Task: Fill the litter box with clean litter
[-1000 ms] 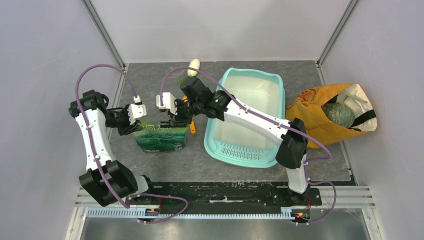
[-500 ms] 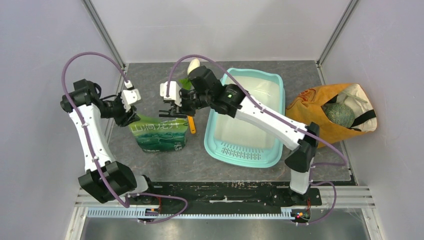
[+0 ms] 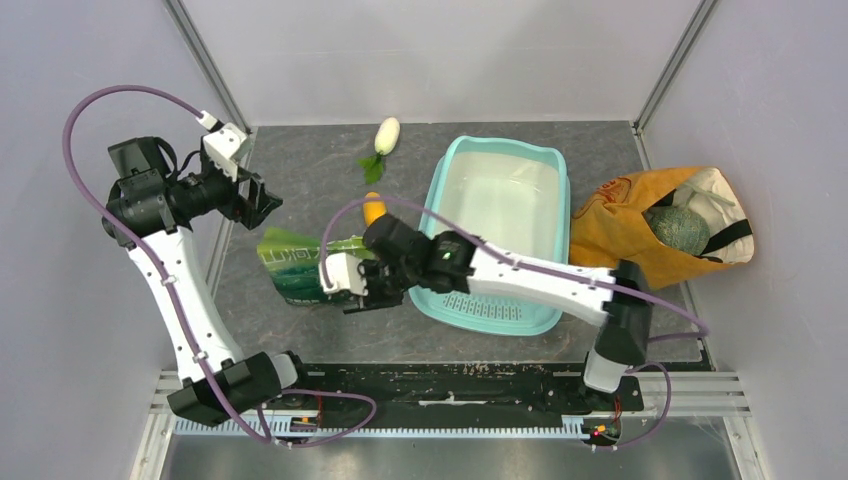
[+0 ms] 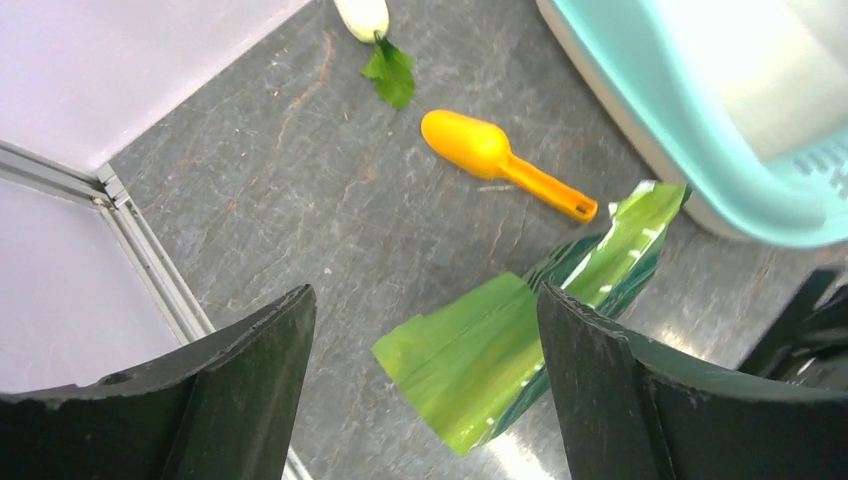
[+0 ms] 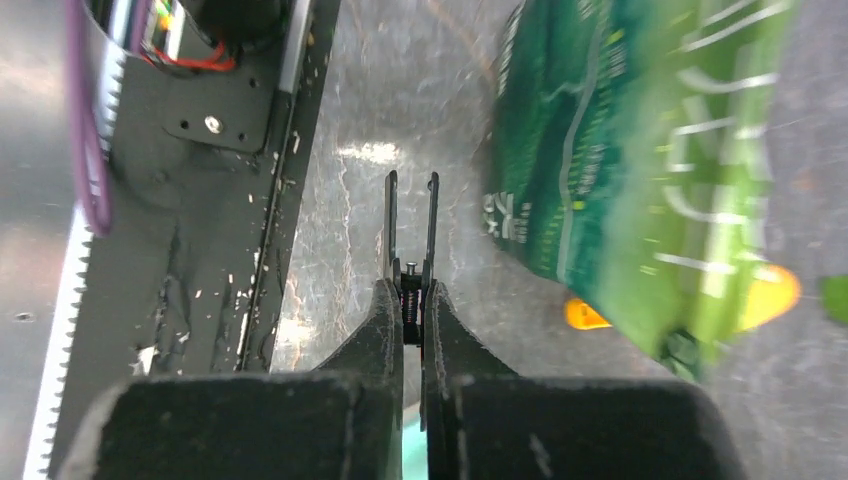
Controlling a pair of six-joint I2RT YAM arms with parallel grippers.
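Filling not begun: the litter box point(image 3: 500, 147), right of centre on the table point(image 3: 300, 160), shows a bare white basin, no litter visible. The green pouch point(image 3: 290, 262) lies to its left. The left gripper point(image 4: 422, 300) gapes empty; the right gripper point(image 5: 411, 180) is closed on nothing.

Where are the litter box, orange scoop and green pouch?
litter box point(image 3: 505, 143): top external view, far rim.
orange scoop point(image 4: 468, 142): left wrist view, bowl end.
green pouch point(image 3: 290, 263): top external view, printed front face.
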